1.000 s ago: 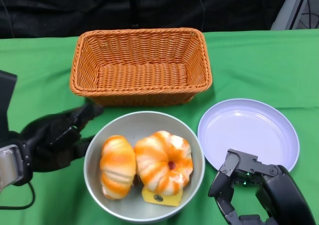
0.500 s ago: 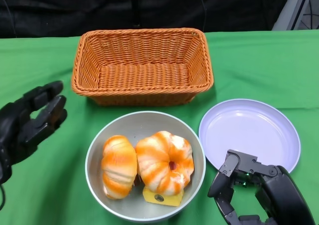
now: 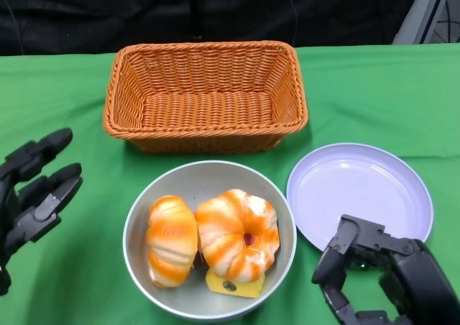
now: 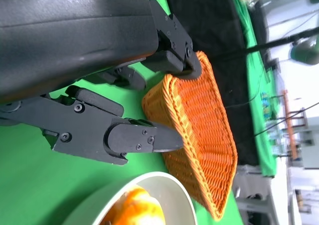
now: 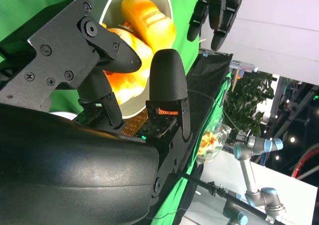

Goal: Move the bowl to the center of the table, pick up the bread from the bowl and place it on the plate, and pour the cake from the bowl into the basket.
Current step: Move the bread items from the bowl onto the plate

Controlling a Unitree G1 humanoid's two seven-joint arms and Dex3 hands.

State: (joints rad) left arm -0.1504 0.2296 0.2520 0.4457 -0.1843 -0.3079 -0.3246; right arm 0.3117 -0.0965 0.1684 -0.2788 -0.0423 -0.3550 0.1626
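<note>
The left hand (image 3: 32, 188) hangs over the green cloth (image 3: 374, 95) with its fingers spread apart and nothing in them — well clear of the bowl (image 3: 208, 177), which sits off to its right. The left wrist view shows the same: black fingers (image 4: 134, 138) reaching out over bare cloth, with the rim of the bowl and the basket beyond their tips.

The right hand (image 3: 381, 275) is low at the near edge, its fingers curled partly in but holding nothing; it sits just beside the bowl's right rim and over the near edge of the plate (image 3: 359, 188). Whether it touches either cannot be told. From the right wrist view, its fingers (image 5: 167, 80) point toward the bowl, with the left hand visible past it.

The bowl lies between the two hands, nearer the right one. In it are two orange-striped pieces of bread — a long one (image 3: 171, 240) on the side toward the left hand and a round one (image 3: 237, 233) beside it — and a yellow slice of cake (image 3: 233, 287) tucked under the round one's near edge. The plate, empty, is just beside the bowl. The basket (image 3: 205, 95) stands beyond the bowl, away from both hands.
</note>
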